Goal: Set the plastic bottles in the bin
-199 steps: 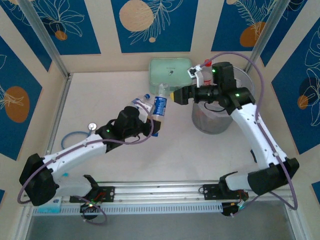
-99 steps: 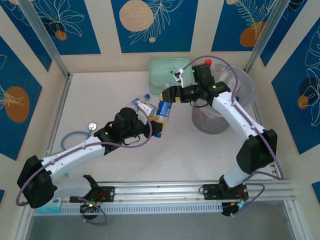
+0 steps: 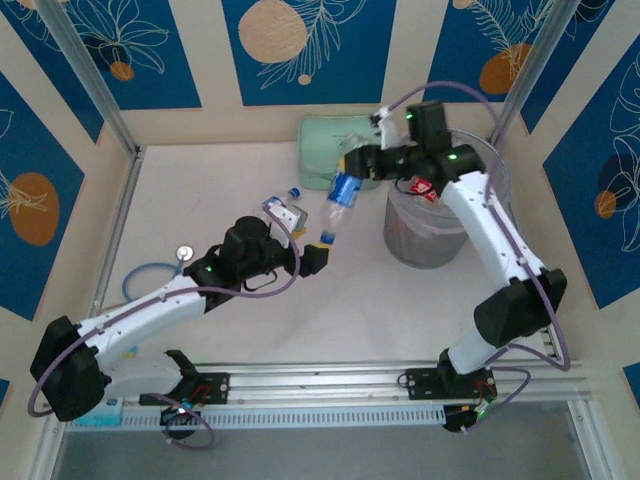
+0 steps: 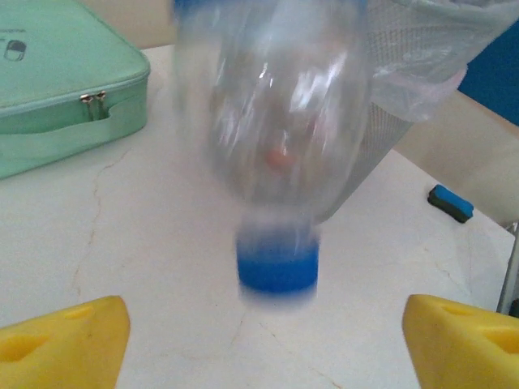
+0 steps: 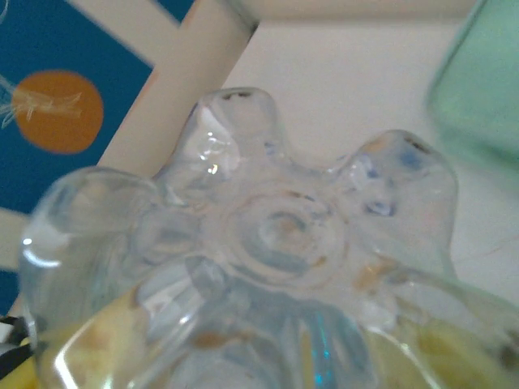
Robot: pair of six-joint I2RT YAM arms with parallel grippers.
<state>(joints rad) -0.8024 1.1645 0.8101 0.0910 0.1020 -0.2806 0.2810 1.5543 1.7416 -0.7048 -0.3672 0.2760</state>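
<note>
Top external: mint case [image 3: 328,148] beside bin [image 3: 425,243]

Left wrist: blurred bottle [image 4: 276,146] just left of bin [image 4: 430,40], label unreadable, upper part cut by top edge; bin cut there also.

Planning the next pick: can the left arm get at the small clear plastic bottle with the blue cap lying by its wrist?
Probably yes: the left gripper is open and empty, and that bottle lies uncovered beside it.
</note>
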